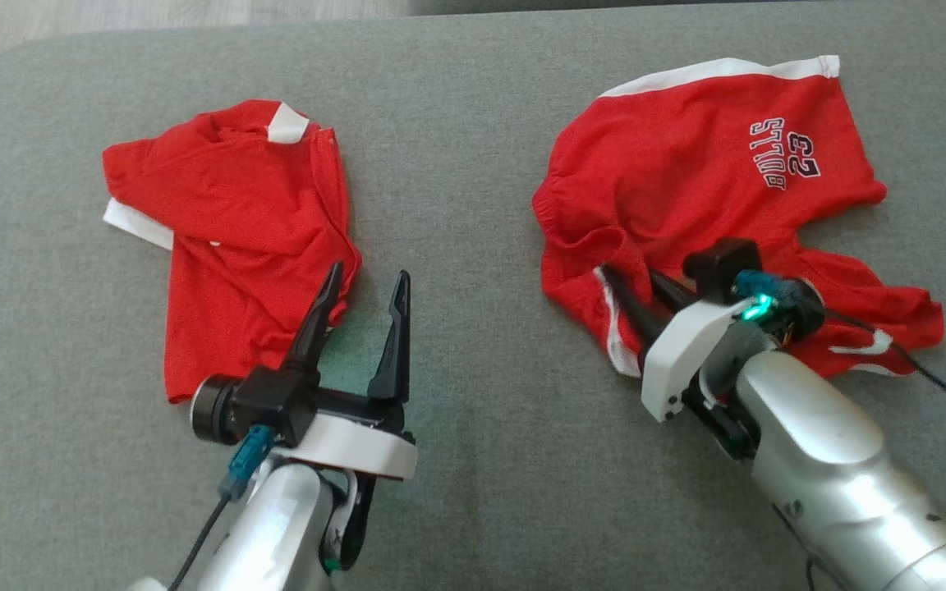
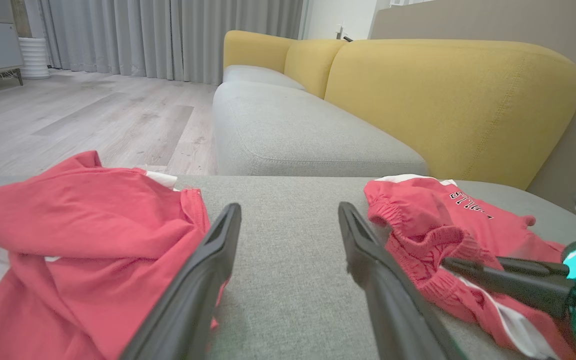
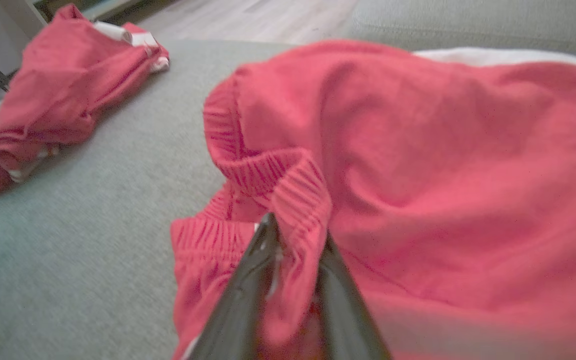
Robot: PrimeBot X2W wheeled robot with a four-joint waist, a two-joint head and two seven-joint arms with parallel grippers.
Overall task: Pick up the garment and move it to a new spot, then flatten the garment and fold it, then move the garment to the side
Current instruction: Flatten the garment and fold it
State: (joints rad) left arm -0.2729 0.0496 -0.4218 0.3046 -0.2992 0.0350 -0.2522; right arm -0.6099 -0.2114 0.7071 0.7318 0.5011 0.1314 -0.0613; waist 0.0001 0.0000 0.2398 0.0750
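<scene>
My right claw pinches a thin waistband fold of the red Bulls shorts, crumpled at frame right on the grey cushion. That fold could slip on lifting. My open left claw may snag the neighbouring red garment.

A wide cushion is carrying two pieces lying well apart: a second garment on the left and the shorts on the right. The left gripper is sitting between them, its left finger lying over the second garment's near right edge. The right gripper is reaching in from the near right, pinching the shorts' waistband. A sofa is standing behind the cushion, with floor lying to its left and curtains hanging beyond.
</scene>
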